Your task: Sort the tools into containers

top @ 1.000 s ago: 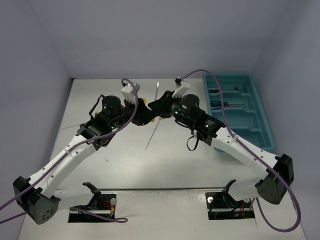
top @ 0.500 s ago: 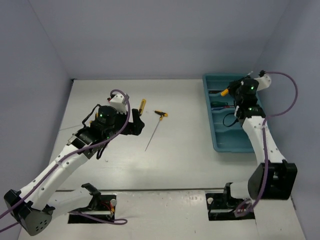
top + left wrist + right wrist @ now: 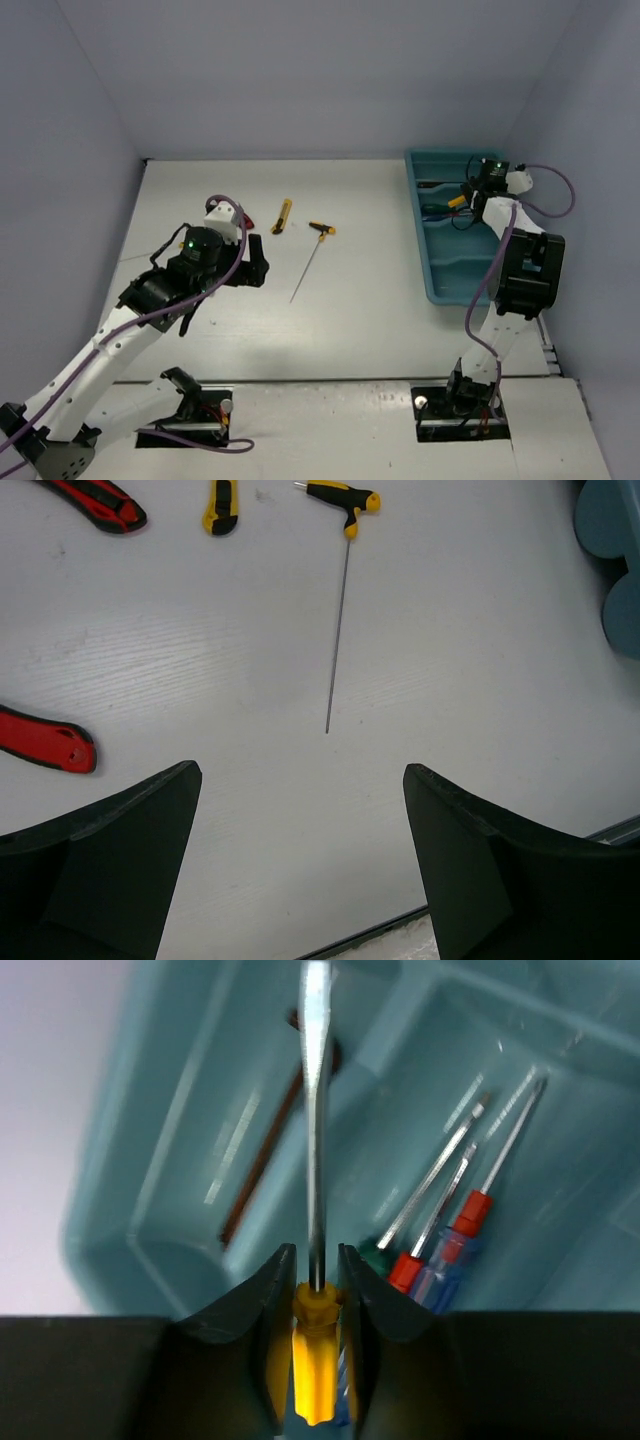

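My right gripper (image 3: pixel 315 1255) hangs over the far end of the teal tray (image 3: pixel 418 240). Its jaws are shut on the handle of a yellow-handled screwdriver (image 3: pixel 315 1360), whose shaft points up and away from a compartment. A green-handled screwdriver (image 3: pixel 375 1250) and two blue-handled ones with red collars (image 3: pixel 440 1260) lie in that compartment, and a thin dark rod (image 3: pixel 265 1155) lies in the neighbouring one. My left gripper (image 3: pixel 300 770) is open and empty above the bare table. Ahead of it lie a T-handle hex key (image 3: pixel 343 495), a yellow utility knife (image 3: pixel 220 502) and two red utility knives (image 3: pixel 45 742).
The tray's wall (image 3: pixel 610 540) shows at the far right of the left wrist view. In the top view the yellow knife (image 3: pixel 283 215) and the hex key (image 3: pixel 322 228) lie mid-table, beyond the left gripper (image 3: pixel 252 265). The right arm folds up along the tray's right side.
A second ago both grippers met at mid-table. The right arm has swung to the tray with the yellow screwdriver. The left arm has drawn back toward me and its jaws have opened.
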`<action>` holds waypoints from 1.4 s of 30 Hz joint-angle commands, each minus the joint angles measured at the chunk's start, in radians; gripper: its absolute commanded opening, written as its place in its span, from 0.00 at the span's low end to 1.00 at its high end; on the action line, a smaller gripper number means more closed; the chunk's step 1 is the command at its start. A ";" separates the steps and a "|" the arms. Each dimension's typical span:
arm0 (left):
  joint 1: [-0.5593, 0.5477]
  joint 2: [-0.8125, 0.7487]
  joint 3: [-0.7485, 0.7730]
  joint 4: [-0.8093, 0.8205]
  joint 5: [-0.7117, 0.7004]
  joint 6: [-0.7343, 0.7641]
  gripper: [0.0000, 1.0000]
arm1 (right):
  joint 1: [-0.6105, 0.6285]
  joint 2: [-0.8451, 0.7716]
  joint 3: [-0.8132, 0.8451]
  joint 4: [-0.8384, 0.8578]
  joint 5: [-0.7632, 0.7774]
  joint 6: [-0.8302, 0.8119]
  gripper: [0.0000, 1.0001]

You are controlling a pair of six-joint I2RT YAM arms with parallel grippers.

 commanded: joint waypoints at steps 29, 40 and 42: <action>0.012 0.009 0.106 -0.133 -0.127 0.024 0.80 | 0.811 0.001 0.144 -0.257 0.346 -0.318 0.52; 0.013 -0.073 0.089 -0.213 -0.115 -0.003 0.80 | 0.876 0.286 0.363 -0.283 0.417 -0.247 0.53; 0.013 -0.084 0.086 -0.220 -0.112 -0.007 0.80 | 0.880 0.308 0.380 -0.287 0.423 -0.231 0.53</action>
